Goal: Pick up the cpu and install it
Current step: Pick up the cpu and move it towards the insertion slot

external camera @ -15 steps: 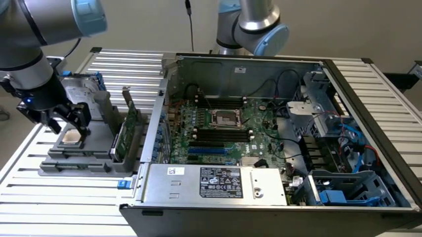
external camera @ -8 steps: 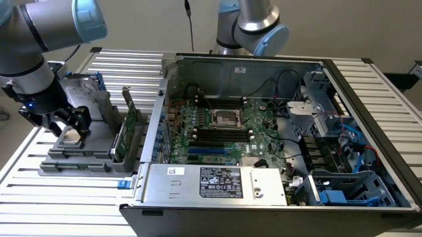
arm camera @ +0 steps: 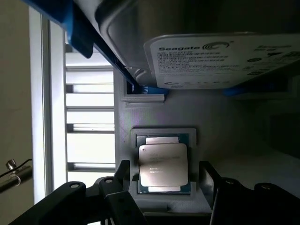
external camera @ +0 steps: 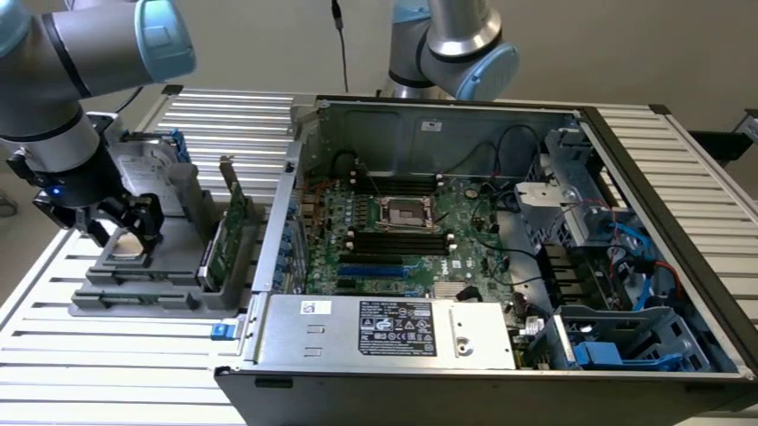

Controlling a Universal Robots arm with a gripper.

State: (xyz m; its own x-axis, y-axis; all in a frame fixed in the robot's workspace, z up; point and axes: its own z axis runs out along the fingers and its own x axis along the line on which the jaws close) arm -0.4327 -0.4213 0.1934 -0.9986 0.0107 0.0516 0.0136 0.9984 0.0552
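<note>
Left of centre in the exterior view, the gripper (external camera: 122,229) is poised low over the grey holder (external camera: 154,288), jaws spread wide, nothing gripped. The cpu (arm camera: 163,164) is seen lying flat in its square recess in that holder, metal top up, with one finger on either side and a gap left to both. That stance looks chosen so the chip's edges can be pinched squarely. The hard drive (arm camera: 220,56) is stood just beyond. The socket (external camera: 406,211), mid-frame on the motherboard, appears unfilled, well apart.
</note>
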